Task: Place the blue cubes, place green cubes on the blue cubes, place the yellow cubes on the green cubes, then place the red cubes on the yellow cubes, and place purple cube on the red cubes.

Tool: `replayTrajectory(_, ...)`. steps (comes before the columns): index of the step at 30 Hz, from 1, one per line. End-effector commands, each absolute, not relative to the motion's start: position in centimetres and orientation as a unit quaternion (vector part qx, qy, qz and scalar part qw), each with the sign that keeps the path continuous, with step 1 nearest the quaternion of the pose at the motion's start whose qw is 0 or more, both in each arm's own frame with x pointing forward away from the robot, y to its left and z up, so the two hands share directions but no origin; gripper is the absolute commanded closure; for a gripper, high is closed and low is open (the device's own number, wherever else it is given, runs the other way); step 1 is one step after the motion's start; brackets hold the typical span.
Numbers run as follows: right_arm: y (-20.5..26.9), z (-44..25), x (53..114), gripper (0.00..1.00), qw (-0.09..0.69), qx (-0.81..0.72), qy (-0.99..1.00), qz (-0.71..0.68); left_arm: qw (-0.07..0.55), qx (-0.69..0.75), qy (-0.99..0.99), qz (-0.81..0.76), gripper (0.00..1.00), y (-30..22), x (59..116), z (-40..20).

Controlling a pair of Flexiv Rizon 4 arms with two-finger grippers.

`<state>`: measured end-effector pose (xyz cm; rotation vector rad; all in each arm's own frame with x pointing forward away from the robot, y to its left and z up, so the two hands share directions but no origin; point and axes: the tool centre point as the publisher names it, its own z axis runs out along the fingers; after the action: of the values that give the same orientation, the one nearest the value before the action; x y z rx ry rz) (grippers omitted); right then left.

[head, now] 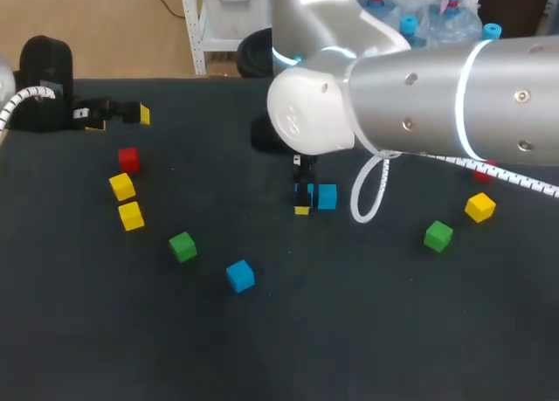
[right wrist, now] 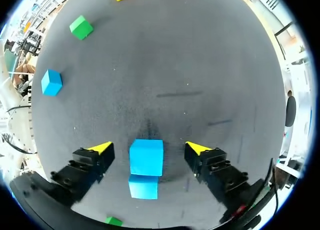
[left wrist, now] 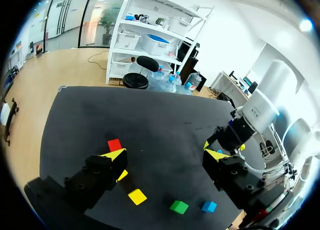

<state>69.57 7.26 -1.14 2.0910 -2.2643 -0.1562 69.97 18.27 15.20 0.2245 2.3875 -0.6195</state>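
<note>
Two blue cubes sit side by side at mid-table. My right gripper stands open astride one blue cube, with a gap on each side of it. The other blue cube sits a small gap away from it, just outside the fingers. A third blue cube lies nearer the front, beside a green cube. At the left are a red cube and two yellow cubes. My left gripper hangs open and empty over the far left.
On the right lie a green cube, a yellow cube and a red cube, partly behind the right arm's cable. The right arm covers much of the far right of the table.
</note>
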Motion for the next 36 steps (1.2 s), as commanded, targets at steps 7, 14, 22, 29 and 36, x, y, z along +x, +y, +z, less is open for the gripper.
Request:
replayTrajectory(7,7.9,0.8,68.7,0.0,0.017,0.689,-0.724,-0.035,0.329,0.088,0.909,-0.242,0.0,18.5,69.9,15.0)
replayTrajectory(14,9.5,3.2,66.4,0.0,0.0,0.717,-0.697,-0.028,0.329,0.088,0.909,-0.242,0.0,18.5,69.9,15.0)
replayTrajectory(22,10.5,5.0,63.0,0.0,-0.008,0.767,-0.642,-0.009,0.329,0.088,0.909,-0.242,0.0,18.5,69.9,15.0)
replayTrajectory(29,10.8,5.8,60.2,0.0,-0.02,0.806,-0.591,0.007,0.329,0.088,0.909,-0.242,0.0,18.5,69.9,15.0)
replayTrajectory(36,10.4,7.0,57.8,0.0,-0.048,0.829,-0.556,0.037,0.329,0.088,0.909,-0.242,0.0,18.5,69.9,15.0)
